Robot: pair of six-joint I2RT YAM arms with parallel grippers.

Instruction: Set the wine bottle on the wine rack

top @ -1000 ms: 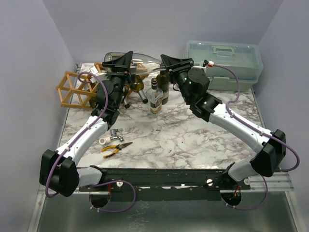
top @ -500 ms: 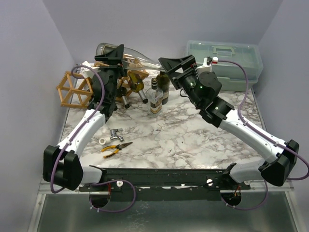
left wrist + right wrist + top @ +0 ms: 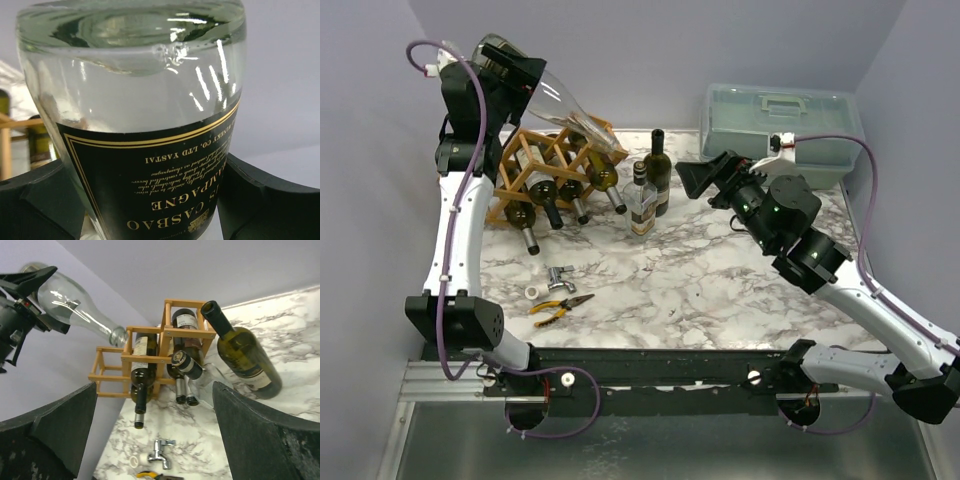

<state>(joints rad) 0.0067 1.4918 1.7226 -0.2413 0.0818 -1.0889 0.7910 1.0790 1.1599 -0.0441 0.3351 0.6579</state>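
Note:
A clear glass wine bottle (image 3: pixel 548 98) with a black label hangs high at the back left, tilted with its neck sloping down toward the top of the wine rack (image 3: pixel 525 170). My left gripper (image 3: pixel 506 66) is shut on its wide base end. The left wrist view is filled by the bottle (image 3: pixel 145 95), its label wedged between the two dark fingers (image 3: pixel 260 200). From the right wrist, the bottle's (image 3: pixel 75 302) mouth sits just beside the wooden rack's (image 3: pixel 150 359) upper rail. My right gripper (image 3: pixel 705 176) stands open and empty, well right of the rack (image 3: pixel 155 430).
Several dark bottles lie in the rack's cells. A green bottle (image 3: pixel 657 170) and a small clear liquor bottle (image 3: pixel 641 200) stand upright just right of it. A translucent toolbox (image 3: pixel 785 125) sits at the back right. Yellow pliers (image 3: pixel 560 305), a metal tap (image 3: pixel 558 275) and a white fitting (image 3: pixel 535 291) lie front left.
The right gripper opened, let go of the bottle's neck and drew back to the right. The left arm swung the bottle up and to the left, neck now pointing down.

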